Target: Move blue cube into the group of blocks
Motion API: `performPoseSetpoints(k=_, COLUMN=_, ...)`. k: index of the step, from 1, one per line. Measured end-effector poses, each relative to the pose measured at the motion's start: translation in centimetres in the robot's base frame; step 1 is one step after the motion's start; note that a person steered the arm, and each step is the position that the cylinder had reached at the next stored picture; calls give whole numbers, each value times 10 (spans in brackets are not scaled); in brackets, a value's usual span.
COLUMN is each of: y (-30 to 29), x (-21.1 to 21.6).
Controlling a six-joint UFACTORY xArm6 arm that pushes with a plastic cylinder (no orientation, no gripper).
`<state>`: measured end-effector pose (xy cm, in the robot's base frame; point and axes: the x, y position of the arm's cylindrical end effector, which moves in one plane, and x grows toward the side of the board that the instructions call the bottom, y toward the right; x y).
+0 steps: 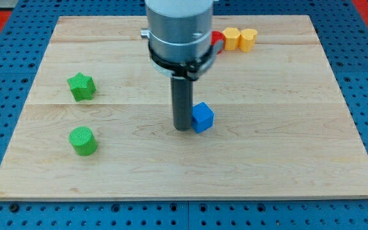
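Observation:
The blue cube [202, 117] lies near the middle of the wooden board [184, 166]. My tip [182, 128] rests on the board right at the cube's left side, touching it or nearly so. A group of blocks sits at the view's top, right of centre: a red block [217, 38], mostly hidden behind the arm, then a yellow block [232, 38] and a yellow hexagonal block [248, 39] side by side. The group is up and to the right of the blue cube.
A green star block [81, 86] lies at the view's left. A green cylinder [82, 140] lies below it. The arm's grey body [177, 29] covers part of the board's top middle. Blue pegboard surrounds the board.

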<state>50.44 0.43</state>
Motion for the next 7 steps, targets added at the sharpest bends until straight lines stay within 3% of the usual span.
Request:
performPoseSetpoints(k=1, y=4, x=30)
performPoseSetpoints(k=3, y=7, x=-31)
performPoseSetpoints(k=4, y=7, x=-31)
performPoseSetpoints(k=6, y=100, x=-14)
performPoseSetpoints(k=7, y=106, x=-1)
